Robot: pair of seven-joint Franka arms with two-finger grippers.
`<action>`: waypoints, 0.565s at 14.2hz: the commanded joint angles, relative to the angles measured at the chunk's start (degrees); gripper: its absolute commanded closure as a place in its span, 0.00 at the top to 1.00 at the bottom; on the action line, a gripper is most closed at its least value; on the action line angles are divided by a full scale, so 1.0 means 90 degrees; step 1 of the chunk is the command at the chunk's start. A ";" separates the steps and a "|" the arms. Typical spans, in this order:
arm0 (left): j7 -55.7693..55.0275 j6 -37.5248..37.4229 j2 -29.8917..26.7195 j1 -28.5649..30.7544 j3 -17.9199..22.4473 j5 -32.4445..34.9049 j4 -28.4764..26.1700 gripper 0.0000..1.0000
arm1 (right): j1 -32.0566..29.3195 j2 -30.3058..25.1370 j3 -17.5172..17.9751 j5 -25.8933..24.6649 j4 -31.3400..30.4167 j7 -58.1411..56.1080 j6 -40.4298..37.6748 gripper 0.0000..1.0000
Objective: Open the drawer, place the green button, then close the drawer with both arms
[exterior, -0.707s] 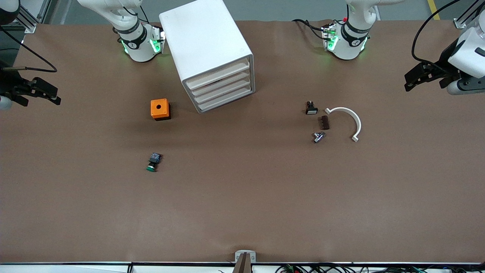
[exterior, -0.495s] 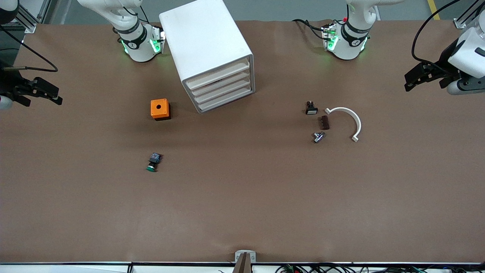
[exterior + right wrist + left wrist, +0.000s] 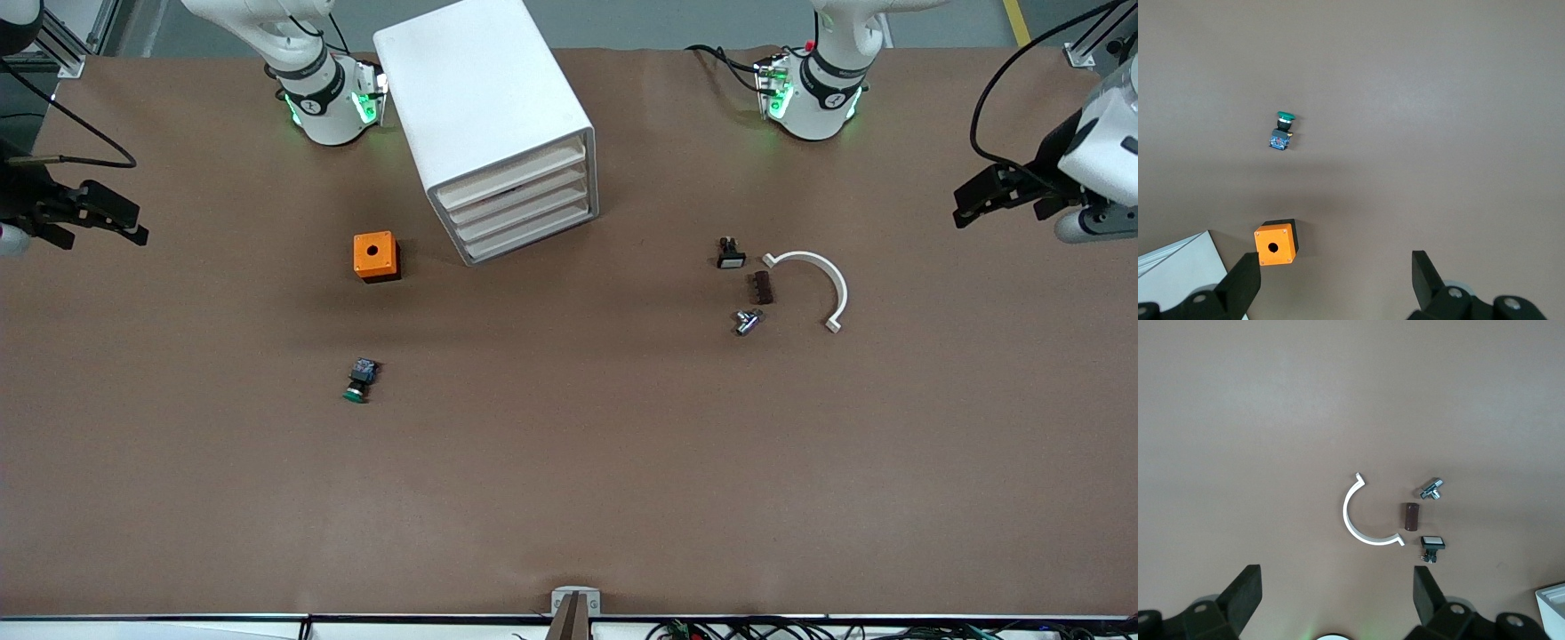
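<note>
The white cabinet (image 3: 484,116) stands near the robots' bases, and its several drawers (image 3: 520,203) are all shut. The button (image 3: 359,380), with a green cap and a black-and-blue body, lies on its side, nearer the front camera than the orange box (image 3: 376,256). It also shows in the right wrist view (image 3: 1281,130). My right gripper (image 3: 133,222) hangs open and empty over the right arm's end of the table; it also shows in its own wrist view (image 3: 1335,280). My left gripper (image 3: 965,203) hangs open and empty over the left arm's end, also seen in the left wrist view (image 3: 1337,595).
A black switch with a white cap (image 3: 730,256), a brown piece (image 3: 762,287), a small metal part (image 3: 748,321) and a white arc (image 3: 822,284) lie toward the left arm's end. The orange box (image 3: 1276,243) sits beside the cabinet corner (image 3: 1178,267).
Both grippers have shifted only slightly: the right one a little inward over the table, the left one a little lower in the front view. Nothing on the table has moved.
</note>
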 commanded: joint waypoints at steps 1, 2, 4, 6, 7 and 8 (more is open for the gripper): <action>-0.0065 -0.0059 0.0539 0.0012 -0.0064 -0.0155 0.0235 1.00 | -0.0045 -0.0200 0.0029 -0.0032 -0.0173 0.0032 0.0019 1.00; -0.0394 0.0000 0.0677 -0.0008 -0.0103 -0.0331 0.0225 1.00 | -0.0055 -0.0200 0.0029 -0.0032 -0.0173 0.0032 0.0019 1.00; -0.1272 0.0088 0.0989 -0.0143 -0.0123 -0.0410 0.0283 1.00 | -0.0055 -0.0200 0.0039 -0.0090 -0.0173 0.0042 0.0029 1.00; -0.2006 0.0098 0.1535 -0.0252 -0.0142 -0.0507 0.0459 1.00 | -0.0045 -0.0200 0.0039 -0.0198 -0.0173 0.0052 0.0049 1.00; -0.2502 0.0098 0.1798 -0.0368 -0.0162 -0.0672 0.0527 1.00 | -0.0045 -0.0200 0.0039 -0.0198 -0.0163 0.0052 0.0049 1.00; -0.2990 0.0108 0.2014 -0.0505 -0.0162 -0.0674 0.0557 1.00 | -0.0045 -0.0191 0.0039 -0.0198 -0.0144 0.0052 0.0020 1.00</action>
